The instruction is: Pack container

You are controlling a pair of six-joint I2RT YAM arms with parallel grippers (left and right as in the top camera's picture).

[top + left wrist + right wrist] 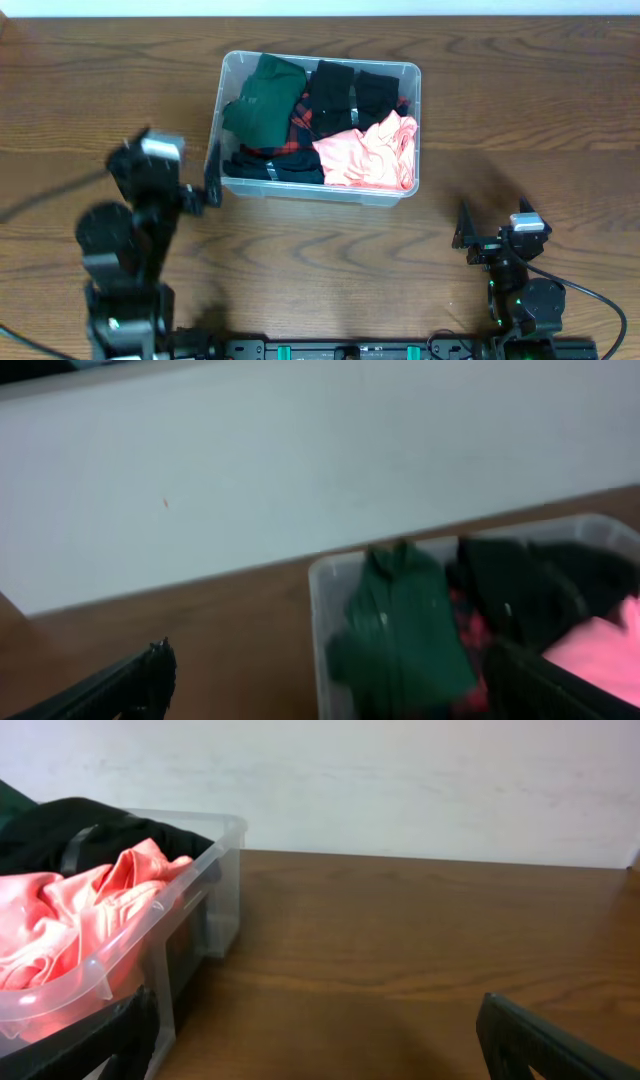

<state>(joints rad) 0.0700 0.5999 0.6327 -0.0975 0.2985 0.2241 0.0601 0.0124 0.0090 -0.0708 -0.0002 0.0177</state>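
Wide-spread black fingers of the left gripper (207, 183) stand closest to the overhead lens, jaws fully apart and holding nothing, just beside the left wall of the container (318, 58). That closeness is no great hazard: I judge a sideways swing at this height would pass over the bin. The right gripper (490, 238) hangs near the front edge, well apart from the bin, jaws equally wide and empty.

The container sits at the far middle of the table, full. It holds a green garment (263, 95) at its left, 2 black garments (333, 92), one at back right and one at front left, red-and-black plaid cloth (300, 122) between them, and a pink garment (368, 150) at front right. The pink heap rises above the rim, so a careless push could spill it over.
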